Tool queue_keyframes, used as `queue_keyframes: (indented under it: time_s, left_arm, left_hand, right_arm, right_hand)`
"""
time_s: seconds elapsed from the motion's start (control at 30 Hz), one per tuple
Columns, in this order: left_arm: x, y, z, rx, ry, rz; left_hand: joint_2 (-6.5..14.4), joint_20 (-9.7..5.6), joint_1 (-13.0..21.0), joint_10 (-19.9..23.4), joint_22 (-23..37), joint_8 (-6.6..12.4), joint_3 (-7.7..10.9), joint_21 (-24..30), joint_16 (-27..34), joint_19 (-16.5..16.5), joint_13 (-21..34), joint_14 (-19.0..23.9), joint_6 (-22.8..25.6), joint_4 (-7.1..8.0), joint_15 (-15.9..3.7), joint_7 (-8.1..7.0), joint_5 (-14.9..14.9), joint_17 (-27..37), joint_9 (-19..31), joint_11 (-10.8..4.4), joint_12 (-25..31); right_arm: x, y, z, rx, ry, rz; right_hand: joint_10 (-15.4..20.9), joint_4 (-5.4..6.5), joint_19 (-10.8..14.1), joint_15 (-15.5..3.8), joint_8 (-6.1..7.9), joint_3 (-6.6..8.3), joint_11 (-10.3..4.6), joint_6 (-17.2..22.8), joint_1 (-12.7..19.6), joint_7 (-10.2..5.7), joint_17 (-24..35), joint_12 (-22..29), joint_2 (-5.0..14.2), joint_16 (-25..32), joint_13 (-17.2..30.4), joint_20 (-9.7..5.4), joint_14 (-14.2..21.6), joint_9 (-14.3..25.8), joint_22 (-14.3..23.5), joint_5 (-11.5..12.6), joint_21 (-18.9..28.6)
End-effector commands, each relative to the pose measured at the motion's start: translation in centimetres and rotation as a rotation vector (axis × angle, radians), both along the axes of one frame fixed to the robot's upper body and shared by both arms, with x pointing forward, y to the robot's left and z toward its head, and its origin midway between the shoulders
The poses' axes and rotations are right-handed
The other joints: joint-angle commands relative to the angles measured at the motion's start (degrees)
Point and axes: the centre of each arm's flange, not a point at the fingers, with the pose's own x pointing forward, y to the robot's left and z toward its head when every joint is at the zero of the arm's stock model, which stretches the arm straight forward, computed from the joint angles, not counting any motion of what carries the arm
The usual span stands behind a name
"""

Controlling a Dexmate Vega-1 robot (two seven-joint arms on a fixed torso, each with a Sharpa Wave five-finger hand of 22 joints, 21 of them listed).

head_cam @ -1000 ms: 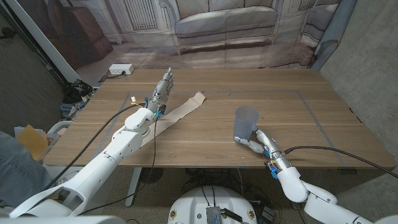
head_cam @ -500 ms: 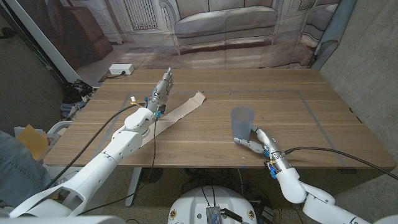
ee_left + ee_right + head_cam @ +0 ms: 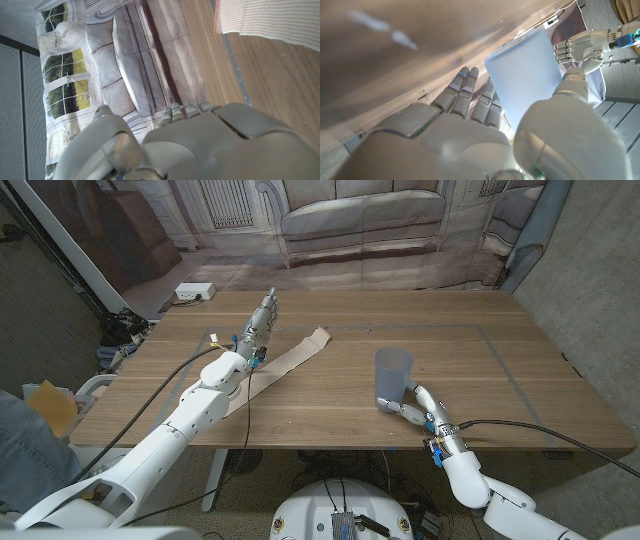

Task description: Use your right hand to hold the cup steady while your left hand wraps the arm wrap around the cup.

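A translucent pale-blue cup (image 3: 393, 377) stands upright on the wooden table (image 3: 500, 370), right of the middle. My right hand (image 3: 415, 410) reaches its base from the near side. In the right wrist view the cup (image 3: 525, 80) sits between the thumb (image 3: 570, 105) and the fingers (image 3: 470, 95), so the hand holds it. The beige arm wrap (image 3: 285, 362) lies flat as a long diagonal strip at left. My left hand (image 3: 258, 330) stands beside the strip's left edge with straight fingers, holding nothing. The wrap's end (image 3: 265, 20) shows a red stitched edge.
A taped rectangle outline (image 3: 500, 340) marks the tabletop. A white power strip (image 3: 195, 292) lies beyond the far left corner. A person's sleeve (image 3: 25, 450) shows at the near left. My left hand (image 3: 580, 47) is seen past the cup.
The cup was tilted a second ago and now stands upright; it slid a little left, then back right, with the right hand. The left arm has not moved.
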Motion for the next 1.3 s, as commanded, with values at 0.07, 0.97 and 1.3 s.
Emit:
queue_keyframes:
  time_s: [0.07,0.97,1.3]
  left_arm:
    - [-0.1,-0.1,0.9,0.047,-0.012,0.090]
    - [-0.4,-2.1,3.6,0.290,-0.137,0.327]
    - [0.2,-2.1,3.6,0.325,-0.128,0.330]
  left_hand:
    - [0.6,0.37,1.2,1.2,0.1,0.69,-0.04,0.0,0.1,-5.0,0.3,0.7,1.6,-0.33,0.08,-0.27,-0.1,0.3,0.3,-0.22,0.3]
    - [2.6,1.19,11.5,13.8,0.3,3.29,3.12,0.9,1.2,-0.7,0.4,10.3,14.6,-5.87,-1.93,-2.00,-2.4,0.1,0.3,-1.98,2.3]
    - [2.8,1.08,11.9,14.0,0.3,3.22,3.30,0.8,1.0,-0.8,0.4,10.4,15.0,-6.04,-1.99,-2.04,-2.5,0.1,0.3,-2.15,2.1]
  right_arm:
    - [-0.3,-0.4,0.5,0.092,-0.001,0.020]
    - [-2.4,0.2,1.8,0.117,-0.040,-0.009]
    - [-3.2,0.3,2.5,0.140,-0.037,0.001]
  right_hand:
    - [3.4,0.68,0.6,-6.08,0.44,0.61,-2.55,7.5,2.9,-6.63,0.0,0.2,3.92,-0.1,0.2,0.09,1.0,0.3,0.2,-0.2,0.4]
    - [4.6,0.70,1.1,-6.35,0.42,0.79,-2.35,8.6,3.5,-6.70,0.0,0.1,4.62,-0.5,0.2,-0.05,2.3,0.4,0.2,-0.7,0.4]
    - [4.7,0.70,1.2,-6.11,0.33,0.84,-2.33,8.7,3.7,-6.70,0.0,0.1,4.78,-0.7,0.2,-0.19,2.3,0.3,0.3,-0.9,0.4]
